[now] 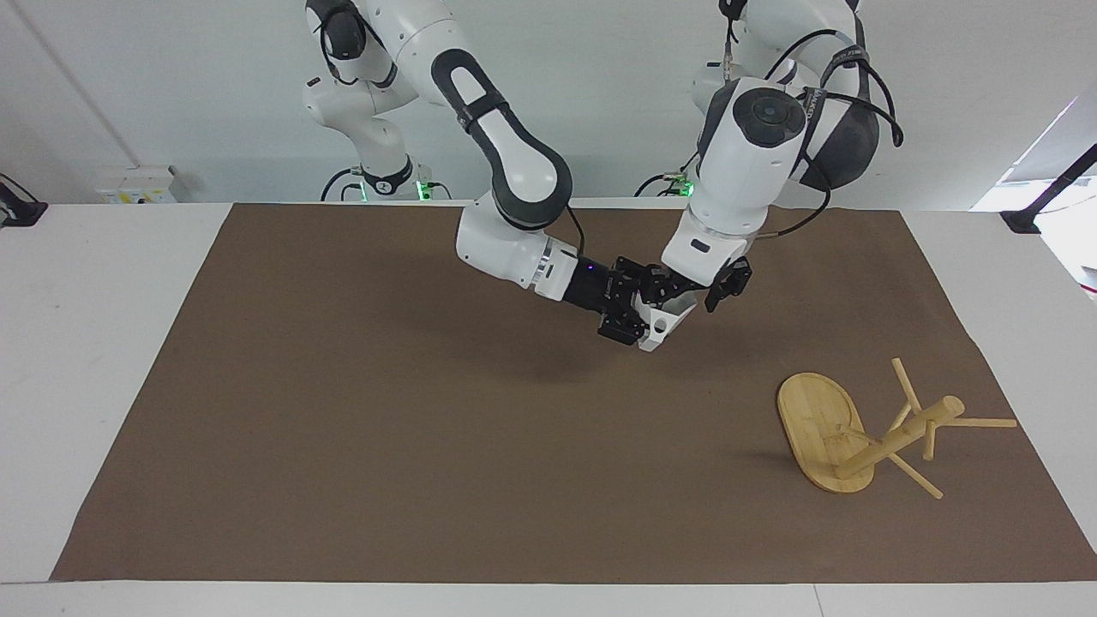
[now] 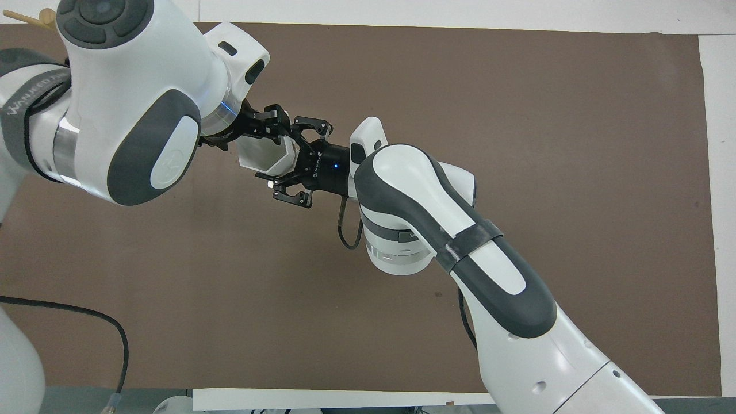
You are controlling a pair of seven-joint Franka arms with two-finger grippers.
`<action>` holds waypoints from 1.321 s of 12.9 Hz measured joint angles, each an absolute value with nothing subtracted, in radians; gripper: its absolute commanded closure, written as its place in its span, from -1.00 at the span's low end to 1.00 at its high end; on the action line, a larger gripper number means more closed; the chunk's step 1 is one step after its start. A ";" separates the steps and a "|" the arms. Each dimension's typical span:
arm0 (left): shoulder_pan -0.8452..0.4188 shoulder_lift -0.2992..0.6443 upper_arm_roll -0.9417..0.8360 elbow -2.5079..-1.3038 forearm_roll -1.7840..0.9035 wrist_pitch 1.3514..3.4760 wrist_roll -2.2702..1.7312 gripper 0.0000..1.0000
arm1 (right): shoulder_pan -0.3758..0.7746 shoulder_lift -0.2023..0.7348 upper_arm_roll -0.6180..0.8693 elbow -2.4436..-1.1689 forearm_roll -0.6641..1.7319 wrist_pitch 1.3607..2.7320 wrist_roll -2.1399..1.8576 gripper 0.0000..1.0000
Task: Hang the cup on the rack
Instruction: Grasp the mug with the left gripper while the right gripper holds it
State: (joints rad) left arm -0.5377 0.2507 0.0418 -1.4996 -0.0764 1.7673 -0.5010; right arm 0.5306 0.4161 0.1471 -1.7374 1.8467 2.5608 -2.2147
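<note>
The white faceted cup [image 1: 661, 324] is held in the air over the brown mat, its handle hole showing in the facing view. My right gripper [image 1: 638, 314] is shut on the cup's body from the side; it also shows in the overhead view [image 2: 286, 162], with the cup [image 2: 263, 158] mouth-up. My left gripper [image 1: 691, 289] is open at the cup's rim, one finger over the mouth and the other outside the wall. The bamboo rack [image 1: 857, 433] stands upright on the mat, toward the left arm's end of the table.
A brown mat [image 1: 360, 411] covers most of the white table. In the overhead view the left arm hides nearly all of the rack; only a peg tip [image 2: 31, 18] shows.
</note>
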 measured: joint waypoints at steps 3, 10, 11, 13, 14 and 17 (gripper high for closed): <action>-0.532 0.245 0.042 -1.513 -0.100 1.775 -0.500 0.18 | 0.532 0.416 0.149 -1.737 1.847 2.561 -2.215 0.76; -0.512 0.237 0.052 -1.521 -0.126 1.729 -0.515 1.00 | 0.533 0.416 0.149 -1.734 1.847 2.563 -2.212 0.63; -0.511 0.235 0.052 -1.522 -0.131 1.729 -0.532 1.00 | 0.533 0.416 0.149 -1.734 1.847 2.562 -2.210 0.61; -0.506 0.235 0.052 -1.524 -0.143 1.728 -0.577 1.00 | 0.533 0.417 0.149 -1.735 1.847 2.562 -2.209 0.43; -0.504 0.235 0.052 -1.524 -0.150 1.726 -0.603 1.00 | 0.533 0.417 0.149 -1.735 1.847 2.562 -2.209 -0.14; -0.502 0.233 0.052 -1.525 -0.159 1.718 -0.688 1.00 | 0.532 0.417 0.149 -1.734 1.848 2.565 -2.207 -1.00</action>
State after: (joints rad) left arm -0.5020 0.2327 0.0516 -1.5248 -0.1591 1.7177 -0.6881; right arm 0.5323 0.4175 0.1489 -1.7343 1.8475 2.5655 -2.2072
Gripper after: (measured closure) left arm 0.894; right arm 0.132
